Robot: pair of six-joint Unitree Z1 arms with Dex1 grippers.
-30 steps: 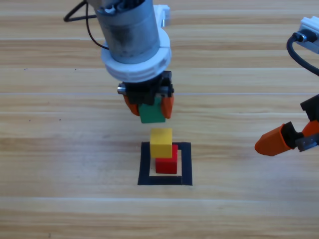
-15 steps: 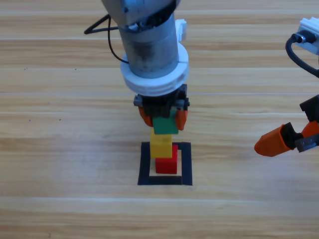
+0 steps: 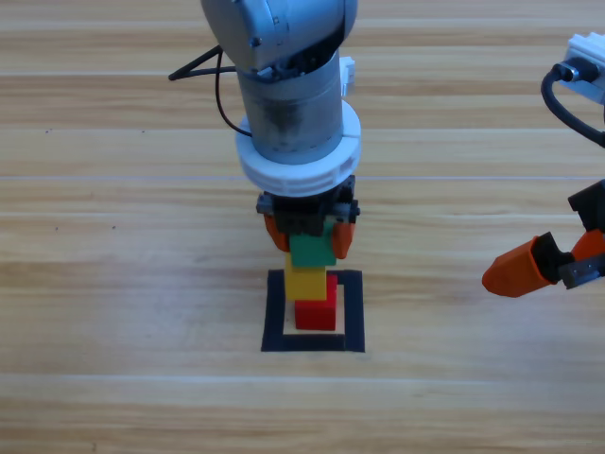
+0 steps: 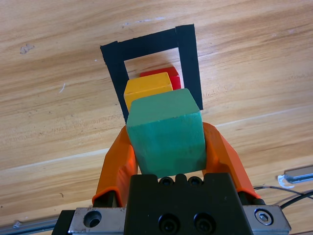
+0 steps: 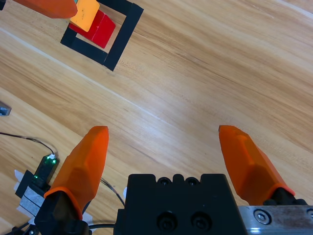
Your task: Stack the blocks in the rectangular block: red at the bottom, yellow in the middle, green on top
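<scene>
Green (image 3: 312, 251) in left hand (image 3: 310, 236), unlabelled, above yellow (image 3: 305, 282).

I had the left end effector (image 3: 309, 236) pointed straight down mid-frame, jaws clamped on its load. Right end effector (image 5: 168, 147) waited at the right edge, jaws spread wide.

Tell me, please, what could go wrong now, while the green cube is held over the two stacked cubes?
1. The yellow cube sits shifted toward one side of the red cube, so a push from above might tip it.
2. In the left wrist view, the green cube looks not squarely lined up with the yellow one; if released so, it could slide off.
3. The left gripper has its jaws close to the stack; opening might nudge it.
</scene>
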